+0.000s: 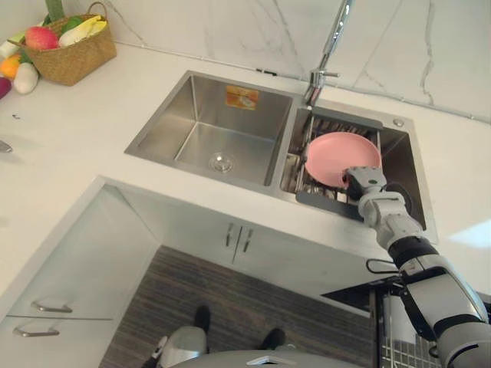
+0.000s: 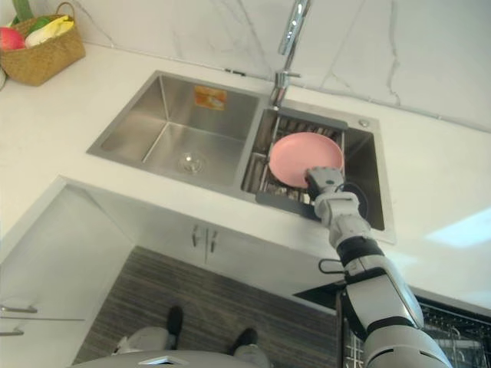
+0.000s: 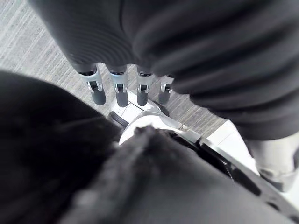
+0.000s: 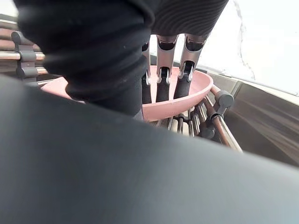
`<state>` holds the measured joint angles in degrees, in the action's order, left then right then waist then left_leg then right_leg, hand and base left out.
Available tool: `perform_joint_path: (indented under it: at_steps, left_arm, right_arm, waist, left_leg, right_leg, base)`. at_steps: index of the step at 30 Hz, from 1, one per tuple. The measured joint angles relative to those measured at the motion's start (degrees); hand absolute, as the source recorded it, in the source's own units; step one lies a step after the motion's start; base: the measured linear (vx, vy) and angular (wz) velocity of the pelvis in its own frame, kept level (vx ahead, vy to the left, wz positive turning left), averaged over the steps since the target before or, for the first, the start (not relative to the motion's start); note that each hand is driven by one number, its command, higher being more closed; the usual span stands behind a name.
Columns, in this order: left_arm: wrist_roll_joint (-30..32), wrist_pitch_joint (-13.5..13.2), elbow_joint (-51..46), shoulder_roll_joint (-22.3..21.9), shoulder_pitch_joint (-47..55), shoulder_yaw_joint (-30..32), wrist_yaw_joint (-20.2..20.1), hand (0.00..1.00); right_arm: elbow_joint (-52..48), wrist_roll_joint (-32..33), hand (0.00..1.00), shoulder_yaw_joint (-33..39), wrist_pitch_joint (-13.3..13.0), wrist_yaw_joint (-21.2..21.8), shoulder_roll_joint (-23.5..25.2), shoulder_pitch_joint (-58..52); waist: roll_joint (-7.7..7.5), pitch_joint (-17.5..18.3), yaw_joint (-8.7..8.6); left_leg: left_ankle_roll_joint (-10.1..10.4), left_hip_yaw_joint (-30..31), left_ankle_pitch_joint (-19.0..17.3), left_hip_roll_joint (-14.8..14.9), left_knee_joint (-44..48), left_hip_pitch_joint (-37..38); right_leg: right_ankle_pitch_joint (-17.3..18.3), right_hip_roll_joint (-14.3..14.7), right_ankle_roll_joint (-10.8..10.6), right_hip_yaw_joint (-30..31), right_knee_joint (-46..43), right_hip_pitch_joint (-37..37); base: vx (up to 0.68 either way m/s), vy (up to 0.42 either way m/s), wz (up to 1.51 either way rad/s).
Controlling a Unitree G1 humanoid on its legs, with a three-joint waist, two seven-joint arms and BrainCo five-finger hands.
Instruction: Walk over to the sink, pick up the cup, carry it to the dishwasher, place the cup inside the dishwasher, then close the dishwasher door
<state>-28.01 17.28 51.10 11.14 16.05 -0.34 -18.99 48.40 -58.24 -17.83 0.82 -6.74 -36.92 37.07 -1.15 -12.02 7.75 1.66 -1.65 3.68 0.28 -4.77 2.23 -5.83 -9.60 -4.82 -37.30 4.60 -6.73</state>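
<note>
Right wrist view shows the right hand released, its straight fingers reaching over the rim into a pink bowl (no cup is to be seen). The bowl sits on the rack in the right basin of the 2-basin sink. To lift it well, I judge the thumb should come under the rim before pinching, then rise straight clear of the rack bars. The left hand hangs relaxed and empty.

White marble wall, white counter, grey striped floor.
</note>
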Motion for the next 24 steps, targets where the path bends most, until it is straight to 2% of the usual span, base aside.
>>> perform_joint_path:
  at_steps: [7,13,20,23,24]
  left_arm:
    - [0.13,-0.25,0.0,-0.01,0.0,-0.29,-0.09,0.0]
    - [2.4,-2.23,0.04,0.44,0.01,-1.48,-0.1,0.0]
    - [2.33,-2.22,0.07,0.64,0.02,-2.32,-0.11,0.0]
    - [2.31,-2.1,0.06,0.61,0.02,-2.31,-0.12,0.0]
    - [2.31,-1.88,-0.03,0.61,0.02,-2.28,-0.12,0.0]
  right_arm:
    - [0.06,-0.78,1.0,-0.27,-2.24,-1.64,-0.67,0.0]
    - [-0.09,-2.45,1.0,-1.37,-2.12,-4.52,-0.79,0.02]
    - [-0.07,-2.55,1.0,-1.37,-1.85,-6.62,-0.82,0.02]
    - [-0.09,-2.98,1.0,-1.41,-2.53,-7.84,-0.97,0.02]
    - [-0.19,-3.25,1.0,-2.03,-3.62,-8.84,-1.62,0.02]
  waist:
    - [0.28,-0.18,0.12]
    - [0.42,-0.3,0.18]
    - [0.49,-0.34,0.09]
    - [0.52,-0.36,0.1]
    - [0.56,-0.39,0.03]
  left_leg:
    - [0.0,-0.3,0.0,0.08,0.0,0.21]
    - [-0.03,-0.9,-0.02,0.19,0.0,0.47]
    - [-0.03,-1.68,-0.02,0.31,0.0,0.57]
    - [-0.1,-2.05,-0.07,0.35,0.0,0.81]
    - [-0.15,-2.35,-0.11,0.37,0.0,0.88]
  right_leg:
    - [0.0,0.05,0.0,0.34,0.0,-0.19]
    - [-0.01,0.09,-0.01,0.79,0.0,-0.27]
    - [-0.01,0.09,-0.01,1.23,0.01,-0.27]
    - [-0.01,0.15,-0.01,2.0,0.02,-0.26]
    - [-0.04,0.14,-0.05,2.25,0.03,-0.19]
  base:
    - [0.0,0.002,-0.01]
    - [0.01,0.008,-0.02]
    - [0.0,0.0,0.0]
    - [0.03,0.018,-0.06]
    - [0.03,0.017,-0.07]
